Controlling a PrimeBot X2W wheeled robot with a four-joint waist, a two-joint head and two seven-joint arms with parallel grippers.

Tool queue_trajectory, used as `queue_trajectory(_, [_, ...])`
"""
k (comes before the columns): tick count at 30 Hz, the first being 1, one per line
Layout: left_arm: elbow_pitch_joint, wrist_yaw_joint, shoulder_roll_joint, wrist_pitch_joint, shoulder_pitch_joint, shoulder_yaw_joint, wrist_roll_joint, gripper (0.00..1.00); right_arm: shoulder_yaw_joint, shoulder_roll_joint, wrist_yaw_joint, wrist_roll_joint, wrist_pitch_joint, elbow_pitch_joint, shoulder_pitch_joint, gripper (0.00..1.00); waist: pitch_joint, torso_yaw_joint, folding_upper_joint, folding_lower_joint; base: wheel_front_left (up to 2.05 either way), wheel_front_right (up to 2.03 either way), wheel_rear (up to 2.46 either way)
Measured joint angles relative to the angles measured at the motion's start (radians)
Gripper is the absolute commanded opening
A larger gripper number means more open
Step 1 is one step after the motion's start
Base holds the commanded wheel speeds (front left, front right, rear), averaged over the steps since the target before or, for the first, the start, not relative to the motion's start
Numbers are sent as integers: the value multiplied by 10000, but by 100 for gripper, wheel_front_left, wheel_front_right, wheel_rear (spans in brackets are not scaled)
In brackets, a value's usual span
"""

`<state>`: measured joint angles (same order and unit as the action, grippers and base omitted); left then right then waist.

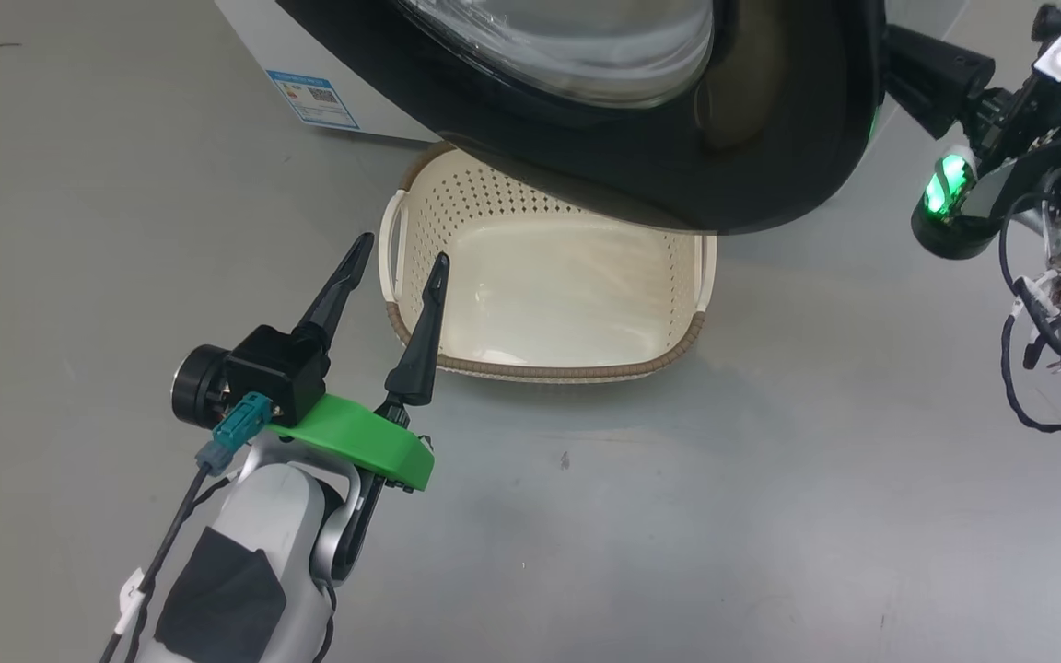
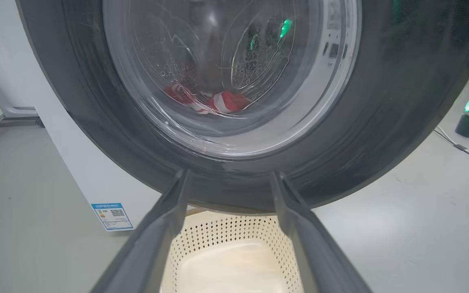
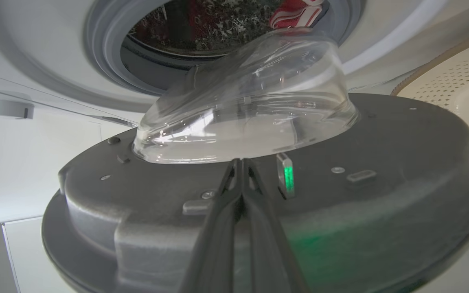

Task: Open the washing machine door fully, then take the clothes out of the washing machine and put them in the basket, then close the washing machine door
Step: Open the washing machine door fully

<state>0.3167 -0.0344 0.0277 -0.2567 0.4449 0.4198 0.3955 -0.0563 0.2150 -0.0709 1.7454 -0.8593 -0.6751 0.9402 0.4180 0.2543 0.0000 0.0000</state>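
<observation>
door, black-rimmed with a bulging glass bowl, stands swung partway out from the washer. in the head view its lower rim hangs over the far end of the basket, which sits on the grey floor just in front of the washer. clothes, red with white stripes, lie low in the drum, seen through the glass from the left wrist and past the bowl from the right wrist. a grey seal rings the drum mouth. a blue label sits on the washer's lower corner.

right gripper is clenched, fingers pressed together with nothing between them. their tips are at the door's grey inner face, just under the base of the bowl; whether they touch it i cannot tell. in the head view the right arm reaches in behind the door's right edge, a green light glowing on it.

left gripper is released, fingers spread wide and holding nothing. it hovers at the basket's near left corner, one tip over the rim and the other outside it, pointing toward the door.
</observation>
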Motion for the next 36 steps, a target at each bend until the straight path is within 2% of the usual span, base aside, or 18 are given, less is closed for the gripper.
queue_trajectory(18, [648, -8, 4, 2, -616, 2, -13, 100, -479, -677, -274, 169, -815, 305, -1800, 0, -1300, 142, 0, 0, 0, 0, 0])
queue_trajectory(36, [1168, -15, 54, 2, -1240, 6, 81, 100, -1254, -1310, -414, 328, -1344, 1342, -3528, 0, -2313, 847, 0, 0, 0, 0, 0])
